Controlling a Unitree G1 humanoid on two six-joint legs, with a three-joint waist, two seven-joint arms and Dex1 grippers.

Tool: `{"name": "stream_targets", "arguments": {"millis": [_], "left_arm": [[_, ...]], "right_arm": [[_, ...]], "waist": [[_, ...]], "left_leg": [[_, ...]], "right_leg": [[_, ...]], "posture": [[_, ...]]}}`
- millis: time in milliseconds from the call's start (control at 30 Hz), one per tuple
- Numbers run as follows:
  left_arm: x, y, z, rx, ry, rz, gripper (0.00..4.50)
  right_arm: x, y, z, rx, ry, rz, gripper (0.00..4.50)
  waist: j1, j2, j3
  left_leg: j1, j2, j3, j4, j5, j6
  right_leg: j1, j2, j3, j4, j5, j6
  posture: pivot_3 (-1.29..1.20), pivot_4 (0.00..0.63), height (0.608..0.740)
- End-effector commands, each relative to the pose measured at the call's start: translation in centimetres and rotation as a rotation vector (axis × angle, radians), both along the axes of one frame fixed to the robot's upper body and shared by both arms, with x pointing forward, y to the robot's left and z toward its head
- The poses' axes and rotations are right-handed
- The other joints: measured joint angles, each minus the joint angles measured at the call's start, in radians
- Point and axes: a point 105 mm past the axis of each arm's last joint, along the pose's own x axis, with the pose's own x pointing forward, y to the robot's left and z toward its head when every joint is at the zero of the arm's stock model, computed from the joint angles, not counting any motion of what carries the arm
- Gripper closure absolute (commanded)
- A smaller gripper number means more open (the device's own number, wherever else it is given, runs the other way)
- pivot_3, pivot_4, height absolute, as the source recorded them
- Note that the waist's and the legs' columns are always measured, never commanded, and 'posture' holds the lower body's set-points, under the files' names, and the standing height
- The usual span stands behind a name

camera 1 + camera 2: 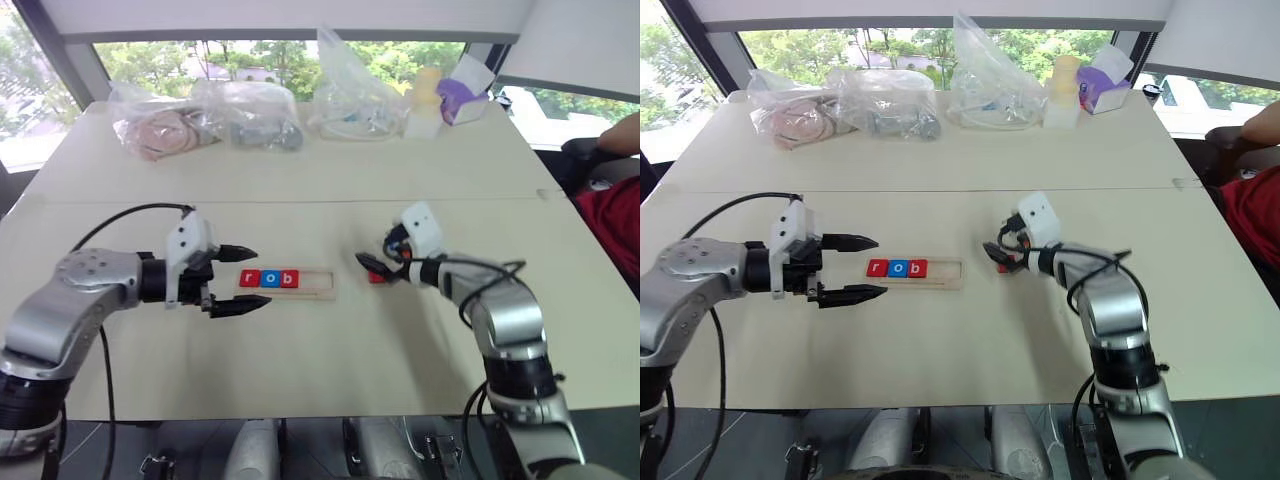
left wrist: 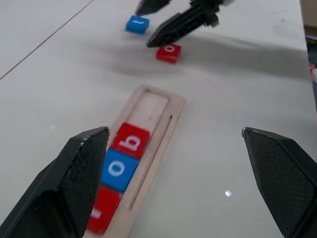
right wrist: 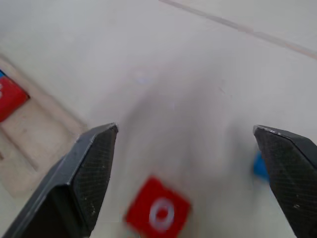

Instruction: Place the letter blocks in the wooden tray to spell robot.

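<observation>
In the left eye view, you see the wooden tray [image 1: 287, 283] mid-table, holding three letter blocks: red r [image 1: 249, 279], blue o [image 1: 269, 279], red b [image 1: 289, 279]. The left gripper [image 1: 240, 279] hangs just left of the tray, jaws wide, empty. The right gripper [image 1: 371, 262] sits right of the tray, well apart.

In the left wrist view, a loose red o block [image 2: 169, 53] and a blue block [image 2: 137, 24], probably t, lie beyond the tray's bare end.

In the right wrist view, the right gripper's jaws stand wide, holding nothing, with the red o block on the table between them.
</observation>
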Motion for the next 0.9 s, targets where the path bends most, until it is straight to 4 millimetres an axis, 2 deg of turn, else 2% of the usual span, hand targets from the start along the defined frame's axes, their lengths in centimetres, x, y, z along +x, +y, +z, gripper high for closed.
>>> {"name": "stream_targets", "arguments": {"millis": [33, 233, 433, 567, 667, 700, 733, 767, 800, 833, 900], "left_arm": [[0.5, -0.2, 0.4, 0.021, -0.049, -0.017, 0.00], [1.1, -0.5, 0.1, 0.032, -0.058, -0.026, 0.00], [1.4, -1.2, 0.2, 0.027, -0.098, -0.029, 0.00], [0.8, -1.7, 0.4, 0.015, -0.090, -0.059, 0.00], [0.6, -1.8, 0.3, 0.016, -0.087, -0.063, 0.00], [0.7, -1.8, 0.2, 0.018, -0.087, -0.061, 0.00], [0.7, -1.7, 0.0, 0.021, -0.088, -0.059, 0.00], [0.7, -1.8, -0.2, 0.022, -0.089, -0.057, 0.00], [0.7, -1.8, -0.2, 0.022, -0.089, -0.057, 0.00], [0.7, -1.9, -0.2, 0.021, -0.091, -0.059, 0.00], [0.6, -2.0, -0.2, 0.018, -0.094, -0.066, 0.00]], "right_arm": [[-1.4, -0.6, 0.4, 0.006, -0.002, -0.118, 0.03], [-2.7, -0.1, -1.6, 0.052, 0.137, -0.223, 0.03], [-1.6, 0.5, -2.0, 0.105, 0.171, -0.305, 0.03], [-1.5, 1.2, -2.3, 0.077, 0.178, -0.279, 0.03], [-1.8, 1.5, -3.1, 0.048, 0.191, -0.267, 0.79], [-1.8, 1.7, -3.1, 0.041, 0.189, -0.262, 1.27], [-1.7, 2.0, -3.0, 0.031, 0.179, -0.253, 1.27], [-1.6, 2.1, -2.9, 0.021, 0.168, -0.251, 1.81], [-1.4, 2.0, -2.8, 0.011, 0.156, -0.252, 1.94], [-1.3, 1.8, -2.6, 0.003, 0.143, -0.261, 2.34], [-1.0, 1.0, -2.1, -0.009, 0.110, -0.284, 2.34]], "waist": [[-0.003, 0.000, 0.000], [-0.001, 0.000, 0.000], [-0.003, -0.001, -0.001], [-0.003, -0.001, -0.001], [-0.003, -0.001, -0.001], [-0.004, -0.001, -0.001], [-0.004, -0.001, -0.001], [-0.005, -0.001, -0.001], [-0.005, -0.001, -0.001], [-0.005, -0.002, -0.001], [-0.005, -0.002, -0.001]], "left_leg": [[0.000, 0.000, 0.000, 0.000, 0.000, 0.000], [0.001, 0.000, 0.000, 0.000, 0.000, 0.000], [0.001, 0.000, 0.000, 0.000, 0.000, 0.000], [0.001, 0.000, 0.000, 0.000, 0.000, 0.000], [0.001, 0.000, 0.000, 0.000, 0.000, 0.000], [0.001, 0.000, 0.000, 0.000, 0.000, 0.000], [0.002, 0.000, 0.000, 0.000, 0.000, 0.000], [0.002, 0.000, 0.000, 0.000, 0.000, 0.000], [0.002, 0.001, 0.000, 0.000, 0.000, 0.000], [0.002, 0.001, 0.000, 0.000, 0.000, 0.000], [0.002, 0.000, 0.000, 0.000, 0.000, 0.000]], "right_leg": [[0.000, 0.000, 0.000, 0.000, 0.000, 0.000], [0.000, 0.001, 0.000, 0.000, 0.000, 0.000], [0.001, 0.000, 0.000, 0.000, 0.000, 0.000], [0.001, 0.001, 0.000, 0.000, 0.000, 0.000], [0.001, 0.000, 0.000, -0.001, 0.000, 0.000], [0.001, 0.000, 0.000, -0.001, 0.000, 0.000], [0.001, 0.001, 0.000, -0.001, 0.000, 0.000], [0.001, 0.001, 0.000, -0.001, 0.000, 0.000], [0.001, 0.001, 0.000, -0.001, 0.000, 0.000], [0.001, 0.001, 0.000, -0.001, 0.000, 0.000], [0.001, 0.001, 0.000, -0.001, 0.000, 0.000]], "posture": [[0.00, 0.150, 0.735], [0.00, 0.150, 0.735], [0.00, 0.150, 0.735], [0.00, 0.150, 0.735], [0.00, 0.150, 0.735], [0.00, 0.150, 0.735], [0.00, 0.150, 0.735], [0.00, 0.150, 0.735], [0.00, 0.150, 0.735], [0.00, 0.150, 0.735], [0.00, 0.150, 0.735]]}}
